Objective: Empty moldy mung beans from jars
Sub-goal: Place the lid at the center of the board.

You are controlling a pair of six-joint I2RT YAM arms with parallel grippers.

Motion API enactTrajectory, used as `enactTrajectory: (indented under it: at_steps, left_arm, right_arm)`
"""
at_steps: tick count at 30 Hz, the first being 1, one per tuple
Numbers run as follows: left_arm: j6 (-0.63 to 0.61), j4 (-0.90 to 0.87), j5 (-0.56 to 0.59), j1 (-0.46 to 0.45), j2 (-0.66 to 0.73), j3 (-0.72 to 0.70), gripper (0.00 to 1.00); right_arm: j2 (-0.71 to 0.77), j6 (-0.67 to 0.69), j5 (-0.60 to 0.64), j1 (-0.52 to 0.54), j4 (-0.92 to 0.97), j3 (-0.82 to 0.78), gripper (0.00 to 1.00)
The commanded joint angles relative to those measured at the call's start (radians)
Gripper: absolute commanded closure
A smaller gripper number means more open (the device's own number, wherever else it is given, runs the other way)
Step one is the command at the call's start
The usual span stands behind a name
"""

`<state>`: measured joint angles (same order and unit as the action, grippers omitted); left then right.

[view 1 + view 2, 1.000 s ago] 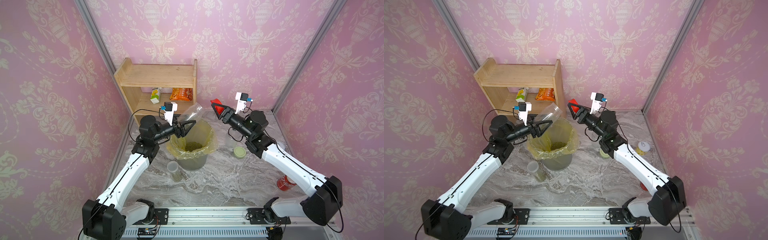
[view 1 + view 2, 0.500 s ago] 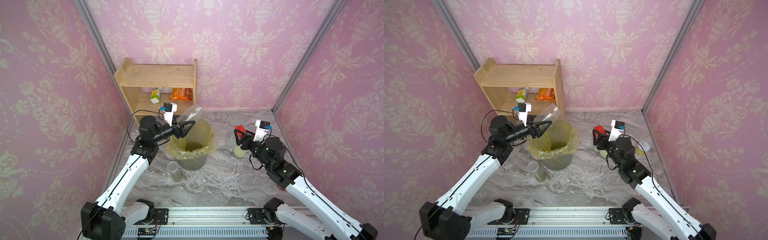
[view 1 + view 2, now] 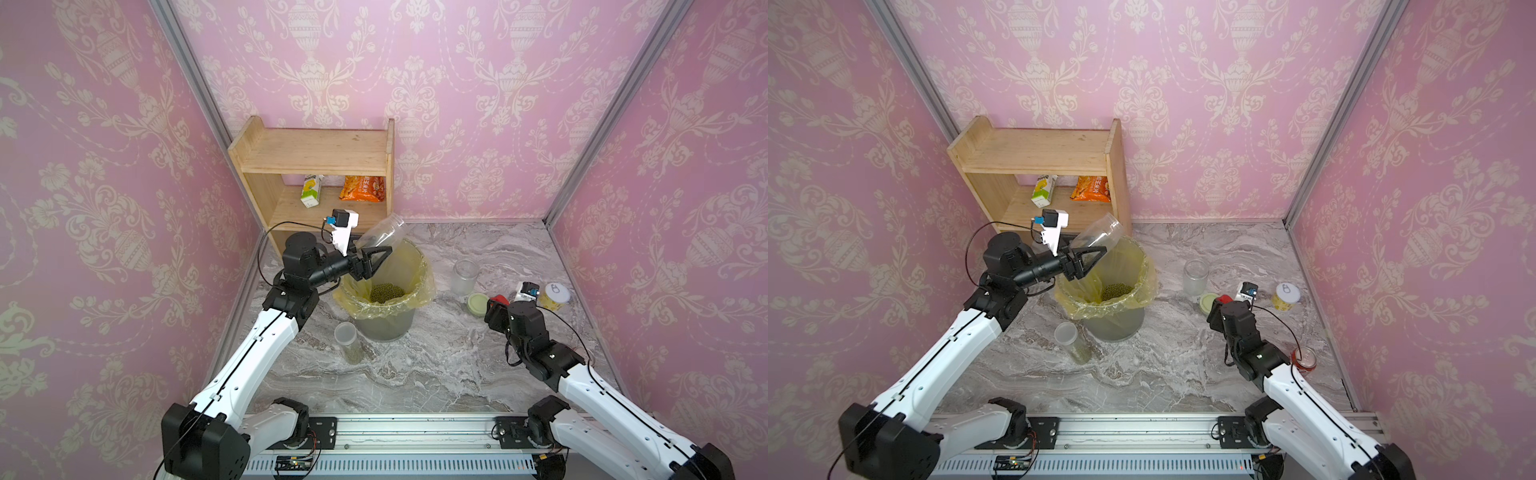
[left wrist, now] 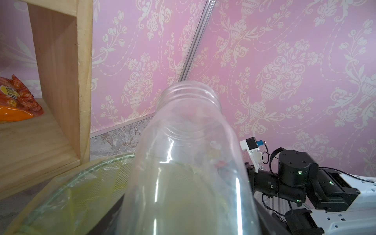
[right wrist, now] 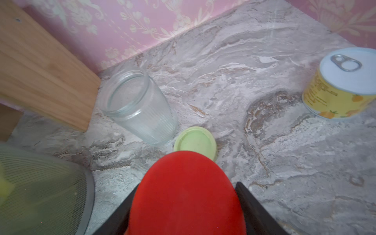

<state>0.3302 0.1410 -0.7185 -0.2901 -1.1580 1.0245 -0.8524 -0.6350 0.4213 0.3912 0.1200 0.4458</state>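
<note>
The right gripper point(image 5: 185, 212) pinches a red lid point(image 5: 187, 191), arm low, right of the bin point(image 3: 386, 328), just beside a green lid point(image 3: 478, 303). The left gripper point(image 3: 374, 259) clamps an empty jar point(image 3: 382, 235), tilted mouth-up over the bin's far rim, arm raised. There are three jars: one held, one open point(image 3: 464, 276) right of the bin, one slim point(image 3: 348, 340) before it, seemingly with beans. More beans point(image 3: 386, 292) lie in the bin.

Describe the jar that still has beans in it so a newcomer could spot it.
Find the grey bin with the yellow bag in the middle of the table. The slim jar stands close in front of it, slightly left. Unlike the wide empty jar to the bin's right, it holds green beans.
</note>
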Motion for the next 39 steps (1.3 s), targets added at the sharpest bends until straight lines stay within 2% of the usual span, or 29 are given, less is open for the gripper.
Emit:
enactTrajectory:
  at_steps: [1, 7, 12, 14, 22, 24, 29, 39]
  left_arm:
    - [-0.019, -0.003, 0.011, -0.007, 0.023, 0.03, 0.6]
    - [-0.015, 0.001, 0.013, -0.015, 0.015, 0.027, 0.59]
    - [-0.016, -0.002, 0.015, -0.016, 0.024, 0.029, 0.59]
    - [-0.02, -0.008, 0.017, -0.017, 0.027, 0.03, 0.59]
    - [-0.029, -0.027, 0.022, -0.02, 0.037, 0.029, 0.59]
    - [-0.031, -0.035, 0.024, -0.019, 0.038, 0.029, 0.59]
    - [-0.033, -0.042, 0.022, -0.018, 0.039, 0.03, 0.59]
    - [-0.036, -0.085, 0.028, -0.02, 0.039, 0.042, 0.59]
  right_arm:
    - [-0.069, -0.063, 0.019, -0.062, 0.003, 0.014, 0.3]
    - [-0.276, -0.088, -0.108, -0.192, -0.067, 0.077, 0.3]
    - [-0.427, -0.078, -0.123, -0.218, -0.104, 0.153, 0.27]
    - [-0.469, -0.072, -0.116, -0.218, -0.108, 0.176, 0.23]
    - [-0.629, -0.069, -0.064, -0.224, -0.046, 0.271, 0.19]
    - [-0.653, -0.069, -0.05, -0.224, -0.034, 0.285, 0.17]
    - [-0.668, -0.069, 0.019, -0.224, -0.005, 0.301, 0.06]
    - [-0.548, -0.048, -0.015, -0.215, -0.038, 0.254, 0.01]
